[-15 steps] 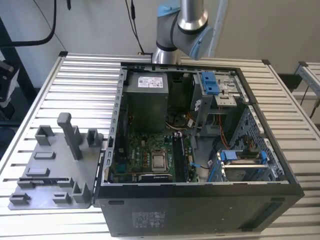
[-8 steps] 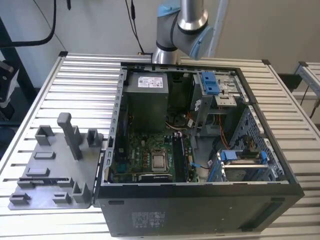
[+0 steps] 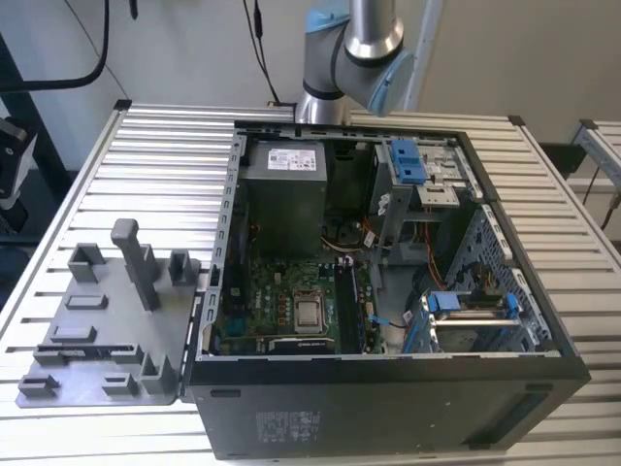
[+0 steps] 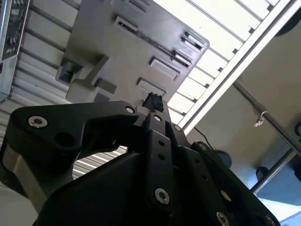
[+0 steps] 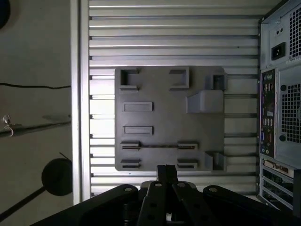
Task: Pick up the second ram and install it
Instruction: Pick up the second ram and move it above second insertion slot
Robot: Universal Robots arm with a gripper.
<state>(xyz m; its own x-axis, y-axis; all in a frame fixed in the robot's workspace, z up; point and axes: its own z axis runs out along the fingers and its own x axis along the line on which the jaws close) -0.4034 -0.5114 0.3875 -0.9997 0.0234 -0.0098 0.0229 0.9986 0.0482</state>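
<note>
first wrist view: closed gripper hanging over the tray

the gripper (image 5: pixel 167 170) is hanging well above the grey plastic tray (image 5: pixel 160 117), its black jaws pressing together and carrying nothing. the second ram (image 5: pixel 157 146), as i judge it, is showing as a thin dark strip standing on edge between two small holders of the tray. probably the holders are propping it upright so that jaws can reach its flat sides. the tray is looking matte and moulded, lying on the ribbed metal table (image 5: pixel 164 37) beside the open computer case (image 3: pixel 388 408).
</note>
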